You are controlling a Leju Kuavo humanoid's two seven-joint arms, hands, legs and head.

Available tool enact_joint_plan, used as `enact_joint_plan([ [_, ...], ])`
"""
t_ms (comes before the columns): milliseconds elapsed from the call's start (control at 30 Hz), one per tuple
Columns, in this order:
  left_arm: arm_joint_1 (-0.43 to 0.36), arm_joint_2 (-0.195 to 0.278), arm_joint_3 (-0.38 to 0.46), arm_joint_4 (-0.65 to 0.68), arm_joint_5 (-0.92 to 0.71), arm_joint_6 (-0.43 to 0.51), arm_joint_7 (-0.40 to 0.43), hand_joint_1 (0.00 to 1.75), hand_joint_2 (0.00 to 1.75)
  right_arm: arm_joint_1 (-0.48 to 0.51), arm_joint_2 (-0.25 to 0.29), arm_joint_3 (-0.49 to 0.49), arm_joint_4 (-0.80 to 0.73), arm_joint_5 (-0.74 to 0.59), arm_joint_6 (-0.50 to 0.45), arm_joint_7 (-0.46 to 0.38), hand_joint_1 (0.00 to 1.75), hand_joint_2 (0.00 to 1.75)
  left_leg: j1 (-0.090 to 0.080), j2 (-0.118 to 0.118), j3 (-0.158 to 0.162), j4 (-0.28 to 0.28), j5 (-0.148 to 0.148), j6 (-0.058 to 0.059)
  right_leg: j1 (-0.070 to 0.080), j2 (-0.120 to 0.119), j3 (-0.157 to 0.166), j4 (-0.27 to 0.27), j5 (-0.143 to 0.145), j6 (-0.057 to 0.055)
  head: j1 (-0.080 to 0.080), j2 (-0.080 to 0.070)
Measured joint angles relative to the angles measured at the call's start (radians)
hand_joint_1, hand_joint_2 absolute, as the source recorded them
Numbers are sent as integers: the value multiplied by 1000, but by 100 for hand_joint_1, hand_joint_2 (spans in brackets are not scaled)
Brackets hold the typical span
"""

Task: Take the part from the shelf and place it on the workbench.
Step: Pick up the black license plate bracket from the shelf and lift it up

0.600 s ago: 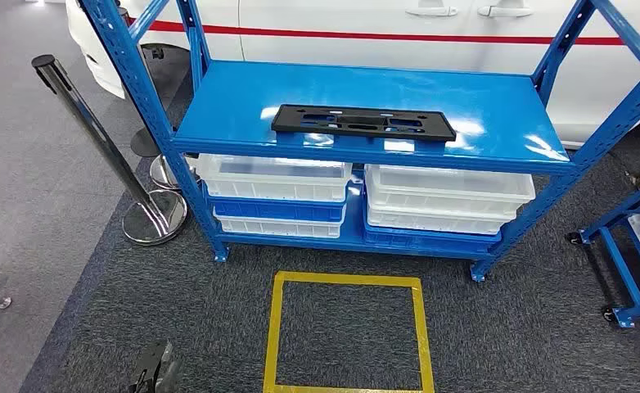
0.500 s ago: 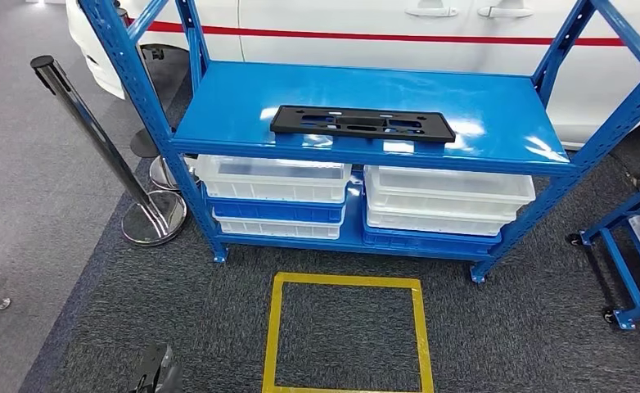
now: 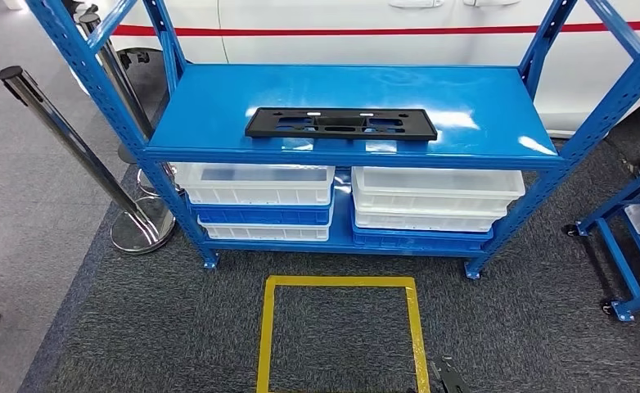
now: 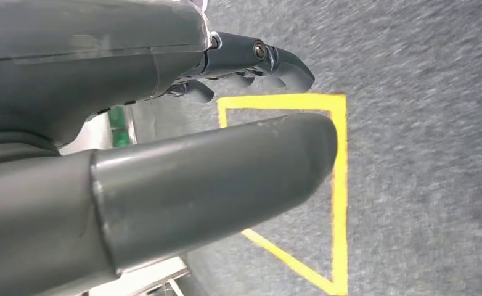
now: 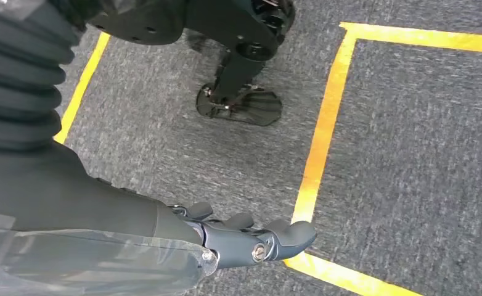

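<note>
One black part (image 3: 341,124) is lying flat near the front edge of the blue shelf (image 3: 218,98) in the head view, untouched. The whole picture is shifting against the earlier frames, shelf now closer and more centred, so the robot is walking in, not the things moving. The yellow floor square (image 3: 340,336) is sitting just ahead. Left wrist view: left hand (image 4: 164,123) is hanging over the carpet, fingers apart, holding nothing. Right wrist view: right hand (image 5: 238,237) is hanging likewise, fingers loosely spread, empty. Judgement: approach is nearly finishing; reaching for the part comes next. No workbench seen.
</note>
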Motion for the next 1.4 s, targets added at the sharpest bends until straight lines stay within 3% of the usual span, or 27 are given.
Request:
enact_joint_plan([
  [67, -38, 1, 0, -21, 0, 0, -2, 0, 0, 33, 0, 0, 25, 0, 0, 1, 0, 0, -4, 0, 36, -120, 69, 7, 2, -7, 3, 0, -3, 7, 0, 0],
  [100, -64, 1, 0, -42, 0, 0, -3, 0, 0, 56, 0, 0, 47, 0, 0, 1, 0, 0, -7, -1, 45, -151, 82, 12, 3, -10, 2, -1, -3, 13, 0, 0],
  [233, -177, 0, 0, -165, 0, 0, -5, 0, 0, 164, 1, 0, 169, 0, 0, 3, 0, 0, -9, -7, 41, -172, 94, 36, 2, -17, 4, 2, -5, 36, 0, 0],
  [300, -233, -1, 0, -234, 0, 0, -6, 0, 0, 221, 1, 1, 238, 0, 1, 4, 0, 0, -6, -10, 42, -180, 103, 48, 2, -19, -27, 73, -53, 41, 1, 0],
  [367, -277, -1, 0, -293, 0, 0, -6, 0, 0, 267, 1, 1, 299, 0, 1, 5, 0, 0, -11, -12, 38, -179, 105, 53, 3, -19, -87, 198, -120, 42, 1, 0],
  [400, -291, -1, 0, -314, 0, 0, -6, 0, 0, 284, 0, 1, 322, 0, 1, 6, 0, 0, -14, -13, 36, -178, 105, 54, 3, -20, -109, 245, -136, 42, 1, 0],
  [433, -300, -1, 0, -329, 0, 0, -6, 0, 0, 295, -1, 1, 338, 0, 1, 6, 0, 0, -16, -14, 36, -178, 106, 55, 4, -20, -115, 260, -133, 40, 0, 0],
  [467, -303, -1, 0, -337, 0, 0, -6, 0, 0, 299, -1, 1, 347, 0, 1, 7, 0, 0, -18, -15, 36, -177, 105, 55, 6, -20, -101, 235, -111, 37, 1, 0],
  [533, -288, -2, 0, -332, 0, 0, -5, 0, 0, 285, -3, 1, 338, 0, 0, 6, 0, 0, -20, -14, 40, -177, 103, 53, 13, -20, -32, 102, -47, 23, 1, 0],
  [600, -249, -5, 0, -300, 0, 0, -4, 0, 0, 243, -3, 1, 301, 0, 1, 5, 0, 0, -22, -5, 42, -177, 99, 48, 22, -24, 22, -2, -13, 10, 0, 0],
  [667, -198, -6, 0, -247, 0, 0, -2, 0, 0, 189, -3, 1, 248, 0, 1, 3, 0, 0, -23, 6, 43, -179, 96, 41, 26, -22, 31, -21, -9, 4, 0, 0],
  [733, -142, -7, 0, -189, 0, 0, -1, 0, 0, 134, 0, 2, 185, 0, 1, 1, 0, 0, -24, 12, 48, -174, 88, 33, 20, -11, 35, -31, -5, -2, 0, 0],
  [800, -86, -6, 0, -125, 0, 0, -1, 0, 0, 77, 2, 2, 116, 0, 1, 0, 0, 0, -22, 10, 26, -112, 45, 22, 10, 1, 40, -42, 1, -7, -1, 0],
  [867, -40, -4, 0, -60, 0, 0, 0, 0, 0, 29, 2, 1, 53, 0, 0, 0, 0, 0, -13, 7, -38, 19, -22, 12, 8, 17, 39, -43, 1, -8, -2, 0],
  [900, -22, -3, 0, -34, 0, 0, 0, 0, 0, 13, 2, 1, 29, 0, 0, 0, 0, 0, -9, 7, -68, 77, -43, 7, 7, 27, 38, -42, 1, -8, -2, 0],
  [933, -8, -2, 0, -15, 0, 0, 0, 0, 0, 2, 2, 1, 11, 0, 0, 0, 0, 0, -5, 7, -86, 106, -44, 2, 6, 37, 37, -41, 1, -8, -2, 0],
  [967, 0, 0, 0, -5, 0, 0, 0, 0, 0, -3, 1, 1, 2, 0, 0, 0, 0, 0, -1, 6, -84, 96, -24, -2, 4, 47, 37, -39, 0, -6, -2, 0],
  [1000, -2, 1, 0, -2, 0, 0, 0, 0, 0, 1, 1, 1, -1, 0, 0, 0, 0, 0, 3, 1, -63, 43, 14, -6, 1, 56, 38, -36, -1, -3, -2, 0],
  [1067, -28, 1, 0, -13, 0, 0, -2, 0, 0, 24, 2, 1, 14, 0, 0, 1, 0, 0, 8, -33, 1, -97, 84, -10, -3, 68, 36, -30, -6, 8, -2, 0],
  [1133, -72, 0, 0, -49, 0, 0, -3, 0, 0, 64, 2, 1, 53, 0, 0, 2, 0, 0, 6, -55, 34, -164, 105, -4, -3, 77, 30, -28, -8, 22, -2, 0],
  [1200, -126, -1, 0, -105, 0, 0, -5, 0, 0, 119, 2, 1, 111, 0, 0, 4, 0, 0, 2, -42, 35, -169, 106, 12, -5, 88, 28, -30, -5, 36, -1, 0],
  [1233, -155, -2, 0, -139, 0, 0, -5, 0, 0, 148, 3, 1, 144, 0, 1, 4, 0, 0, 3, -34, 35, -172, 109, 19, -6, 81, 27, -27, -6, 40, -1, 0],
  [1300, -215, -3, 0, -210, 0, 0, -6, 0, 0, 206, 3, 1, 216, 0, 1, 6, 0, 0, 4, -20, 34, -179, 114, 36, -4, 36, 4, 26, -40, 43, 0, 0],
  [1367, -263, -2, 0, -276, 0, 0, -7, 0, 0, 253, 3, 2, 283, 0, 1, 7, 0, 0, -2, -8, 30, -178, 114, 45, 0, -10, -56, 149, -105, 43, 0, 0],
  [1400, -281, -2, 1, -302, 0, 0, -7, 0, 0, 272, 2, 2, 311, 0, 1, 7, 0, 0, -6, -1, 28, -178, 114, 47, 1, -16, -88, 212, -131, 43, 0, 0],
])
